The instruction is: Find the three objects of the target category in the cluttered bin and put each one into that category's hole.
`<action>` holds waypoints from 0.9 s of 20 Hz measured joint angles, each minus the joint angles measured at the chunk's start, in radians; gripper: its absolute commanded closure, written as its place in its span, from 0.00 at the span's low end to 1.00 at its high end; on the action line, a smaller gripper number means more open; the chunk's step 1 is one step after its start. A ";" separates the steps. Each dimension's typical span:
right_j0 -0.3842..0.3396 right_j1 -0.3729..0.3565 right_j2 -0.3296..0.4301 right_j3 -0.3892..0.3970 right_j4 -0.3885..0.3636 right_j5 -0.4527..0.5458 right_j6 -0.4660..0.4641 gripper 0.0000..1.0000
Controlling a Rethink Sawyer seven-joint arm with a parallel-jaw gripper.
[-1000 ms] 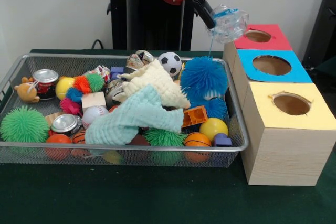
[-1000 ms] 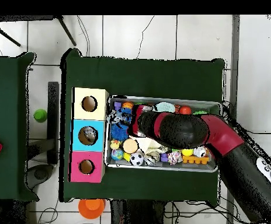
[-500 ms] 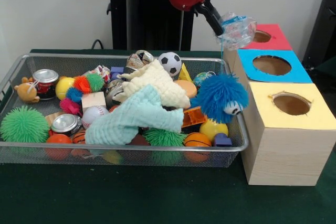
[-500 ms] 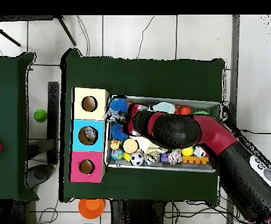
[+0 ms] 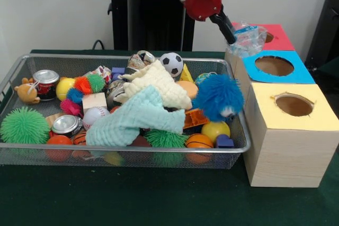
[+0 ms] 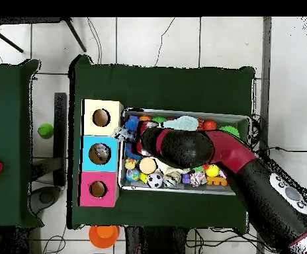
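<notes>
I have the end effector (image 5: 244, 36) raised over the gap between the bin (image 5: 239, 110) and the row of boxes, toward the counter's (image 5: 132, 199) right edge in the front view. It is wrapped round a crumpled clear plastic piece (image 5: 248, 38), possibly a squashed bottle, with the fingers pinched nearly shut on it. I judge it is carried this high to clear the mesh wall and the box tops.

The plastic hangs just beside the blue-topped box (image 5: 275, 67), at its front corner near the yellow-topped box, not yet above the hole (image 5: 274, 65). That hole faces straight up, so I would want the piece dropped vertically. Its long axis I cannot make out.

In the bin, the blue fuzzy ball (image 5: 219, 97) leans on the right wall, with the pale cloths (image 5: 143, 107) heaped in the middle.
</notes>
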 measured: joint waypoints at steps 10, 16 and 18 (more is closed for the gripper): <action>0.103 -0.017 -0.083 0.034 -0.001 -0.077 0.000 1.00; 0.168 -0.049 -0.136 0.062 0.000 -0.082 0.001 1.00; 0.184 -0.056 -0.148 0.063 0.000 -0.084 0.002 1.00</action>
